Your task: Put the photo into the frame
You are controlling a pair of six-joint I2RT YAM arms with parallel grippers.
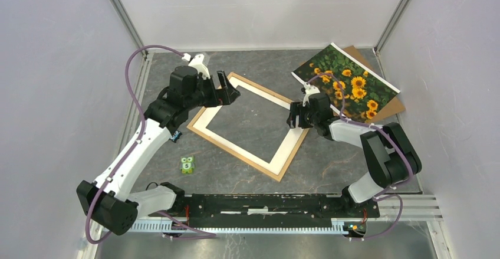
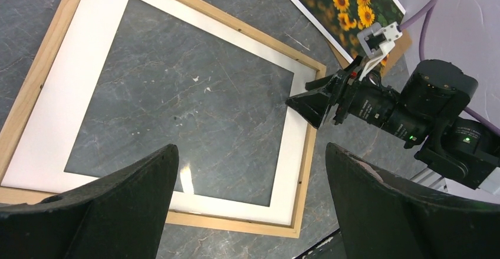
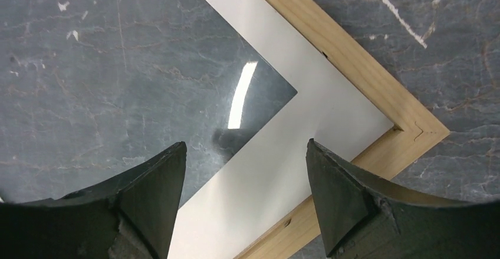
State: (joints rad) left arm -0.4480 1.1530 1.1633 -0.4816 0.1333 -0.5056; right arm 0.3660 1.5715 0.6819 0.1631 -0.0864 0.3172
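Frame is lying flat mid-table. Right gripper, jaws spread, is hovering over its right corner; left gripper, spread wide, over its far corner. Photo is lying far right on brown board, apart from both.

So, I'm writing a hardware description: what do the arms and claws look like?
The left arm and right arm have white links, black joint housings and a purple cable each. The left claw and right claw have broad, matte black, wedge-shaped fingers.
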